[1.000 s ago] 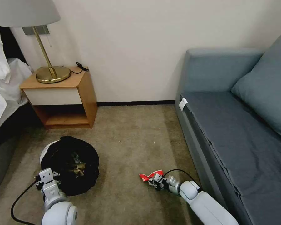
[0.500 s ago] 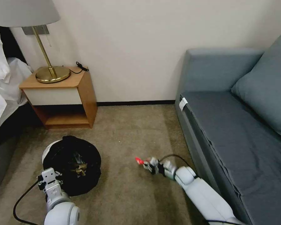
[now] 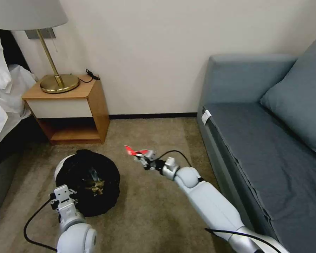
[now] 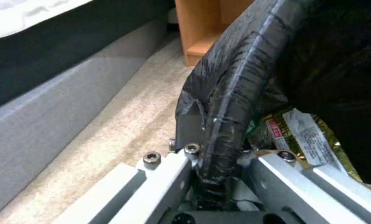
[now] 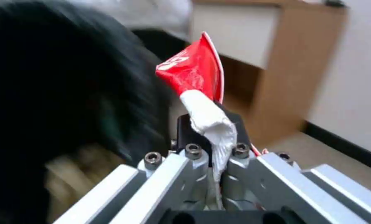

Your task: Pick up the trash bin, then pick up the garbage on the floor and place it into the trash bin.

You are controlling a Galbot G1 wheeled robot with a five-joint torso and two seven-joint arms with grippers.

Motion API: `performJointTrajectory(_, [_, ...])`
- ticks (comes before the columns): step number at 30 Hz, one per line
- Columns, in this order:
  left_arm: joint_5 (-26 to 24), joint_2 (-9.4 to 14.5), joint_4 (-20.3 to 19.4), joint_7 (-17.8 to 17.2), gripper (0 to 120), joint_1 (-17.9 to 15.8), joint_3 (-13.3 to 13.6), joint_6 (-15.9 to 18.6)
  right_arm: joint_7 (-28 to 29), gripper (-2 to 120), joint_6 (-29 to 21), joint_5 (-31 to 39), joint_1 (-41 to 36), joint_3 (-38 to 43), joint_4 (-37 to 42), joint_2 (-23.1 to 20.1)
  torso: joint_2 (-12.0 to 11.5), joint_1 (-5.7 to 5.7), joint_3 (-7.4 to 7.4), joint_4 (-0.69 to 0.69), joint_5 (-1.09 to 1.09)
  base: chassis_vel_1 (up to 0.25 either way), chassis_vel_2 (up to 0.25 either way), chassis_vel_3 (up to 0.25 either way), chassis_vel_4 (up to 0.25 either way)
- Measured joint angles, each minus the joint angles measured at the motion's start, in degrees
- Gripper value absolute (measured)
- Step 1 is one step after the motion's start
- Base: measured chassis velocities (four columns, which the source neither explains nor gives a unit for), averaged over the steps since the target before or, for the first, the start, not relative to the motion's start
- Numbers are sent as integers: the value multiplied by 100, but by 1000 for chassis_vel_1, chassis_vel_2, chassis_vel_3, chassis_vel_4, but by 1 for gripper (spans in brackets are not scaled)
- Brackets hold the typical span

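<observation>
Gripping the near rim of the trash bin (image 3: 86,182), the left gripper (image 3: 64,199) sits low at the front of the scene, and the left wrist view shows its fingers (image 4: 181,158) pinched tight on the black bag folded over that rim (image 4: 227,102). Inside the bin, right by the clamped edge, lies a gold-and-white snack wrapper (image 4: 306,133), with more crumpled litter (image 3: 94,182) visible from above. The bin is held above the beige carpet (image 3: 147,218), a sliver of its white wall peeking out on the far left side. Just to the right of the bin and a little farther out, the right gripper (image 3: 141,157) hangs above the carpet, its jaws clamped on the red-and-white wrapper (image 3: 132,151); the right wrist view shows the white twisted end squeezed between the fingers (image 5: 194,152) and the red part (image 5: 194,71) sticking out beyond them toward the bin's dark mass. The wrapper is near the bin's right edge, not over the opening. To the right runs the grey-blue sofa (image 3: 270,151) with its cushion. Farther back on the left stands the wooden nightstand (image 3: 72,109) carrying a brass lamp (image 3: 56,80), with white bedding (image 3: 3,95) beside it, and the pale wall closes off the scene.
</observation>
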Motion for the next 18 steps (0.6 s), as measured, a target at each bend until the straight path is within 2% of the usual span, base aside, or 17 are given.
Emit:
performJointTrajectory(4, [38, -28, 12, -36, 0, -41, 42, 17, -179, 0, -31, 509, -114, -182, 188, 151, 0, 0, 0, 1, 0, 0, 0, 0, 0])
performJointTrajectory(9, [41, -33, 28, -58, 0, -70, 58, 24, -468, 0, -121, 813, -280, -286, 310, 265, 0, 0, 0, 0, 0, 0, 0, 0, 0])
performJointTrajectory(18, [38, -44, 52, -70, 0, -82, 81, 25, -748, 0, -175, 718, -585, -531, 295, 399, 0, 0, 0, 0, 0, 0, 0, 0, 0])
